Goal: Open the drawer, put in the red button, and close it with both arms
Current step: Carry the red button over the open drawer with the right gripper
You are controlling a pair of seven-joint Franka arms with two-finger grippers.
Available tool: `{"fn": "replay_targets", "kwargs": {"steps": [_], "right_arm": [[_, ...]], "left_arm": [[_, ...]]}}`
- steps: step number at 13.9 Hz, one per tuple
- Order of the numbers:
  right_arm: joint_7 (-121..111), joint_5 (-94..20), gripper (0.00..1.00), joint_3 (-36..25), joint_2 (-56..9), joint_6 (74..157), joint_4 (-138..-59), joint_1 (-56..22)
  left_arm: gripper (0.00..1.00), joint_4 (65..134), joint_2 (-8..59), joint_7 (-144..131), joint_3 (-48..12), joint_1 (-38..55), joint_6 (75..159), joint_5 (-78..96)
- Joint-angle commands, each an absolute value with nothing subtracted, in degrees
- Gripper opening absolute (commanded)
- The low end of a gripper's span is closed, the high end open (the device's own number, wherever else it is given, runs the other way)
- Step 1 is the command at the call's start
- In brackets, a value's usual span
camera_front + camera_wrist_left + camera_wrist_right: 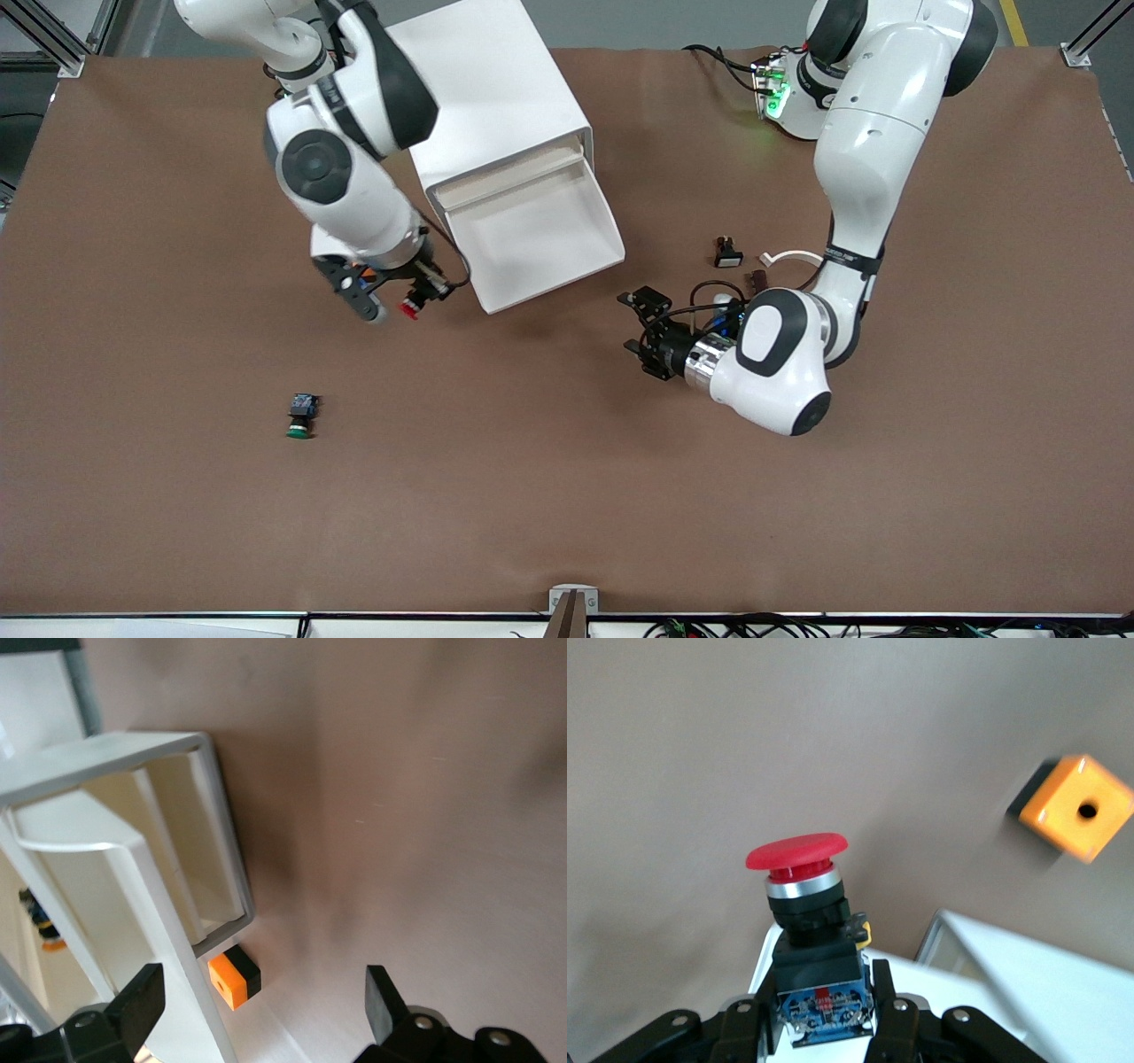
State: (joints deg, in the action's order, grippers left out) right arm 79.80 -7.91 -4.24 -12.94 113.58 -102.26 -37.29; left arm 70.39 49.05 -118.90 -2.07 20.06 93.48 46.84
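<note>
The red button hangs in my right gripper, above the table beside the open white drawer, toward the right arm's end. In the right wrist view the gripper is shut on the button's dark blue body, with the red cap pointing away from it. My left gripper is open and empty, low beside the drawer's front corner, toward the left arm's end. In the left wrist view its fingers are spread wide and face the drawer's front.
A green-capped switch lies on the table nearer the front camera. An orange box with a hole lies by the drawer's side, near the right gripper, and also shows in the right wrist view. A small black switch and small loose parts lie by the left arm.
</note>
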Motion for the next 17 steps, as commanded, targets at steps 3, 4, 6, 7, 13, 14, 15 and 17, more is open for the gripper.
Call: {"fn": "replay_targets", "kwargs": {"steps": [3,4,6,7,13,14,15,17], "right_arm": [[96.4,-8.7,0.00,-5.0,-12.0,121.1,-107.0,-45.2],[99.5,-8.7,0.00,-5.0,-12.7,121.5,-106.8,-46.6],[105.0,-8.7,0.00,-5.0,-14.4,123.6,-106.8,-49.3],[107.6,-8.6,0.00,-5.0,-15.5,125.1,-106.7,-50.4],[112.6,-8.7,0.00,-5.0,-19.7,130.0,-106.6,-53.3],[112.8,-8.7,0.00,-5.0,-19.7,129.9,-106.6,-53.4],[112.6,-8.7,0.13,-5.0,-19.7,129.6,-106.5,-53.4],[111.9,-8.7,0.97,-5.0,-19.7,129.4,-106.0,-53.3]], "left_arm": [[0.99,70.0,43.3,-108.9,2.2,20.7,95.1,42.6],[0.99,70.0,41.9,-106.5,2.2,21.2,95.2,39.3],[0.99,70.1,39.7,-102.1,2.2,22.8,95.4,32.3],[0.99,70.1,39.5,-101.6,2.2,22.9,95.4,30.2],[0.99,70.2,37.3,-96.0,1.5,25.5,96.8,18.8],[0.99,70.2,37.3,-93.1,1.6,25.5,96.8,18.3],[0.99,70.4,37.3,-89.6,1.6,25.5,96.9,18.2],[0.99,70.5,37.4,-83.0,1.6,25.6,97.2,18.2]]}}
